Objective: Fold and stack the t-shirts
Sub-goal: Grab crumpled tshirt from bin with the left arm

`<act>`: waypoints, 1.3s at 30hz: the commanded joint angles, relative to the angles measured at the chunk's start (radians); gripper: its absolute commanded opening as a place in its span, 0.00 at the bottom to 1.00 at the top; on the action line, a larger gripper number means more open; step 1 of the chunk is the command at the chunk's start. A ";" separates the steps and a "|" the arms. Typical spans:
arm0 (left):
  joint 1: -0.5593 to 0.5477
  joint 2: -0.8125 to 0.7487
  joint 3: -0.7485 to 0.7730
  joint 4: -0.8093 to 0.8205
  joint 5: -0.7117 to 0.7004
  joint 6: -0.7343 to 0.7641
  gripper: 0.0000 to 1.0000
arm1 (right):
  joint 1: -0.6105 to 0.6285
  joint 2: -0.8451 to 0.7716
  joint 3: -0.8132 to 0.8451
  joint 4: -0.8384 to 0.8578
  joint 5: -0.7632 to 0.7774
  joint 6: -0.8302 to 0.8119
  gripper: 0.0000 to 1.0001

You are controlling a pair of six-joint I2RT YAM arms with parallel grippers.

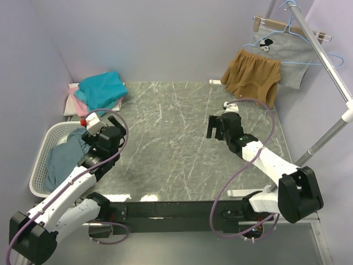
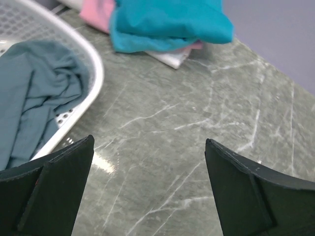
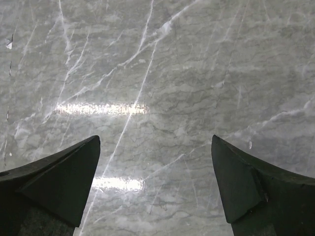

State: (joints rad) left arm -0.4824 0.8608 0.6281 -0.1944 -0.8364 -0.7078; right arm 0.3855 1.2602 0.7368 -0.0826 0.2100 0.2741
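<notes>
A folded stack sits at the table's back left: a teal t-shirt (image 1: 101, 89) on top of a pink one (image 1: 79, 101) and a white one (image 1: 70, 105); it also shows in the left wrist view (image 2: 167, 22). A crumpled grey-blue t-shirt (image 1: 62, 157) lies in the white laundry basket (image 1: 38, 165) and shows in the left wrist view (image 2: 34, 93). My left gripper (image 1: 98, 134) is open and empty beside the basket, above bare table (image 2: 149, 142). My right gripper (image 1: 216, 127) is open and empty over the marble right of centre (image 3: 155, 140).
Mustard-brown shorts (image 1: 251, 77) and a light grey printed garment (image 1: 278, 52) hang on a rack with a metal pole (image 1: 325, 61) at the back right. The marble table (image 1: 171, 149) has purple walls on three sides.
</notes>
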 commanded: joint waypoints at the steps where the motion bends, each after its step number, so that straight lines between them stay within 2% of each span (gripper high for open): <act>1: -0.002 -0.013 0.042 -0.161 -0.138 -0.210 0.99 | 0.001 0.024 0.075 0.004 -0.004 0.008 1.00; 2: -0.002 -0.005 0.047 -0.230 -0.145 -0.238 0.99 | 0.003 0.031 0.079 -0.003 -0.001 0.002 1.00; 6: -0.002 0.055 0.055 -0.292 -0.081 -0.263 1.00 | 0.001 0.047 0.124 -0.069 0.042 -0.015 1.00; 11: 0.043 0.075 0.064 -0.445 -0.118 -0.452 0.99 | 0.001 0.005 0.089 -0.066 0.074 -0.039 1.00; 15: 0.143 0.080 0.096 -0.603 -0.046 -0.512 1.00 | 0.001 -0.033 0.067 -0.088 0.086 -0.035 1.00; 20: 0.151 0.060 0.077 -0.738 -0.029 -0.677 0.99 | 0.001 -0.103 0.044 -0.129 0.083 -0.033 1.00; 21: 0.153 0.054 0.079 -0.775 -0.047 -0.768 0.99 | 0.001 -0.114 0.029 -0.126 0.089 -0.035 1.00; 22: 0.151 0.053 0.073 -0.780 -0.070 -0.778 0.99 | 0.001 -0.133 0.023 -0.123 0.088 -0.036 1.00; 24: 0.165 0.072 0.073 -0.725 -0.131 -0.690 0.99 | 0.001 -0.142 0.015 -0.109 0.086 -0.036 1.00; 29: 0.260 0.174 0.180 -0.686 -0.202 -0.612 0.99 | 0.001 -0.108 0.033 -0.102 0.055 -0.038 1.00; 32: 0.344 0.208 0.180 -0.614 -0.123 -0.526 0.99 | 0.001 -0.081 0.055 -0.126 0.069 -0.044 1.00; 33: 0.384 0.210 0.145 -0.535 -0.095 -0.483 0.99 | 0.001 -0.076 0.062 -0.132 0.074 -0.046 1.00; 36: 0.467 0.224 0.113 -0.452 -0.020 -0.438 0.99 | 0.001 -0.073 0.065 -0.137 0.072 -0.050 1.00; 38: 0.481 0.241 0.108 -0.418 0.025 -0.421 0.99 | 0.001 -0.067 0.065 -0.128 0.051 -0.049 1.00; 39: 0.528 0.256 0.104 -0.390 0.040 -0.409 1.00 | 0.001 -0.061 0.073 -0.126 0.043 -0.049 1.00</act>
State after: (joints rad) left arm -0.0299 1.0840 0.7498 -0.7216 -0.8848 -1.2060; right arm 0.3855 1.1877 0.7628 -0.2203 0.2676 0.2401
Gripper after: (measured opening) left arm 0.995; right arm 0.996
